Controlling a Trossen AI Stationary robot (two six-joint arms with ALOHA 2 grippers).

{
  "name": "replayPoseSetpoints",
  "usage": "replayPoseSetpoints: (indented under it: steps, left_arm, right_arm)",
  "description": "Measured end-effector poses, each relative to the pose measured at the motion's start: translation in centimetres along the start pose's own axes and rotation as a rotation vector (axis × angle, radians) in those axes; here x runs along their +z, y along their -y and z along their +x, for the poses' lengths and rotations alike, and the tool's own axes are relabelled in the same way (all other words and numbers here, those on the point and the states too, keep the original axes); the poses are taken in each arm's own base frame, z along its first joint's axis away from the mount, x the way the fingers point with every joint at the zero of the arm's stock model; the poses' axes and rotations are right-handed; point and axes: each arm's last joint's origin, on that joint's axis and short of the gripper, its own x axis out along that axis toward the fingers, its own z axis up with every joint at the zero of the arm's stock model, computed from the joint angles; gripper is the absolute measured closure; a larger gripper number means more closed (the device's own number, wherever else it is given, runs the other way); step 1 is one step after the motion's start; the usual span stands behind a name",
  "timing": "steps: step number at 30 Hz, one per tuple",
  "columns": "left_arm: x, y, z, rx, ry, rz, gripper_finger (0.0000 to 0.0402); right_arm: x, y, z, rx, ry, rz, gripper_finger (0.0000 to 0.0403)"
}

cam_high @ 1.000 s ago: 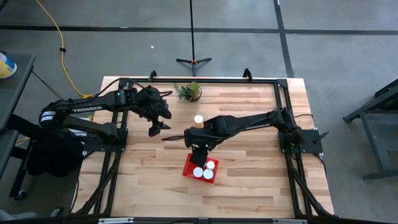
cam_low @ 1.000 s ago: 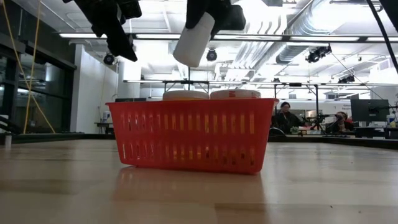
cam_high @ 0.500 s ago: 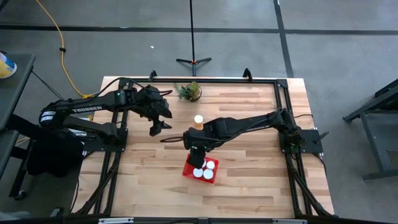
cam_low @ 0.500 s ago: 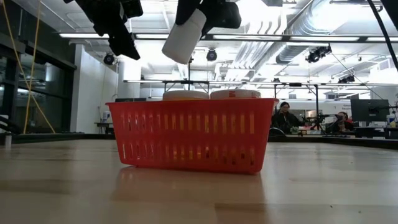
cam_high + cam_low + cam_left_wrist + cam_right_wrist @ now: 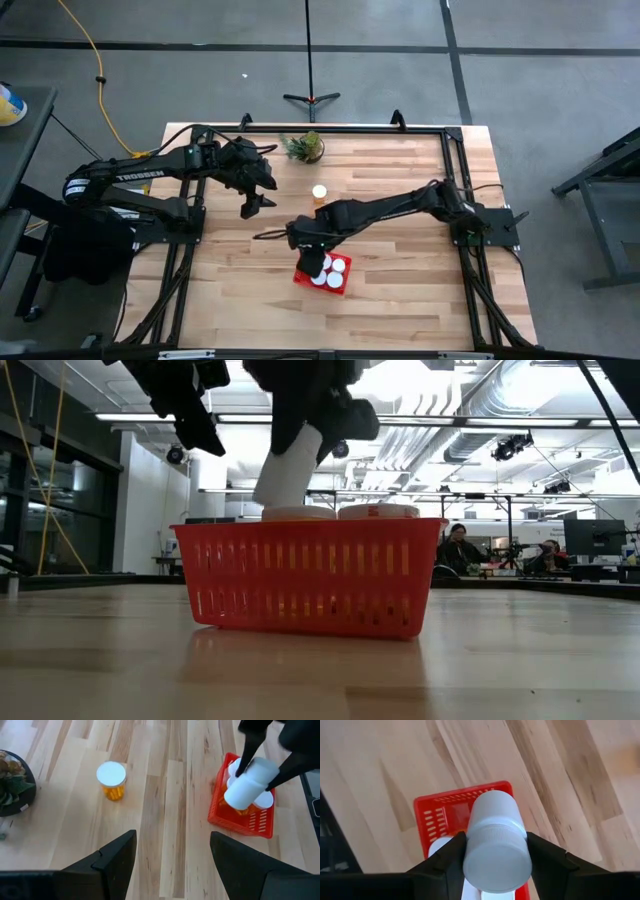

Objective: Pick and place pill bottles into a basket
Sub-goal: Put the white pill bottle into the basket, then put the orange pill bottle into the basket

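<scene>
The red basket [image 5: 322, 272] [image 5: 310, 575] sits on the wooden table with four white-capped pill bottles [image 5: 328, 275] standing in it. My right gripper [image 5: 312, 248] [image 5: 495, 870] is above the basket's far left corner, shut on a white pill bottle [image 5: 287, 468] [image 5: 248, 782]. A loose pill bottle [image 5: 319, 192] [image 5: 111, 780], orange with a white cap, stands upright on the table farther back. My left gripper [image 5: 250, 207] [image 5: 172, 865] hangs open above the table, left of that loose bottle, with nothing between its fingers. My right gripper pinches the white bottle's sides near its upper end [image 5: 495, 837] between its two fingers [image 5: 447, 862], coming from above at a slant. The bottle hangs tilted below the fingers. Its lower end [image 5: 277, 495] is at the level of the basket's rim; whether it touches anything there I cannot tell.
A small potted plant [image 5: 305, 147] [image 5: 12, 782] stands at the table's far edge, behind the loose bottle. Black frame rails [image 5: 455, 170] run along the table's sides. Bare wood lies left and right of the basket.
My right gripper has come down and a little toward the table's left with the white bottle, still shut on it. The bottle, which hung well above the basket, now reaches down to its rim and stays tilted.
</scene>
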Motion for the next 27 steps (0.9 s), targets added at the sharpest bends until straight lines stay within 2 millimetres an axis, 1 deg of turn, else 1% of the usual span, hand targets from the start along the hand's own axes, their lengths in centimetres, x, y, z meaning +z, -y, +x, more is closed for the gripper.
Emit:
replayPoseSetpoints:
  steps: [6,13,16,18,23,27]
  left_arm:
    - [0.0,0.0,0.0,0.0,0.0,0.009,0.0115]
    - [0.0,0.0,0.0,0.0,-0.001,0.009,0.0115]
    - [0.0,0.0,0.0,0.0,-0.001,0.01,0.0115]
    - [0.0,0.0,0.0,0.0,-0.001,0.01,0.0115]
    - [0.0,0.0,0.0,0.0,-0.001,0.011,0.0115]
    - [0.0,0.0,0.0,0.0,-0.002,0.01,0.0115]
  right_arm:
    - [-0.1,-0.1,2.5,-0.003,-0.066,-0.003,0.0232]
    - [-0.2,-0.1,4.7,0.006,-0.132,-0.013,0.0228]
    - [-0.3,-0.1,4.9,0.019,-0.141,-0.017,0.0229]
    - [-0.1,-0.1,4.9,0.022,-0.123,-0.018,0.0223]
    - [0.6,0.1,4.4,0.036,-0.099,-0.033,0.0194]
    - [0.8,0.4,4.4,0.032,-0.101,-0.029,0.0169]
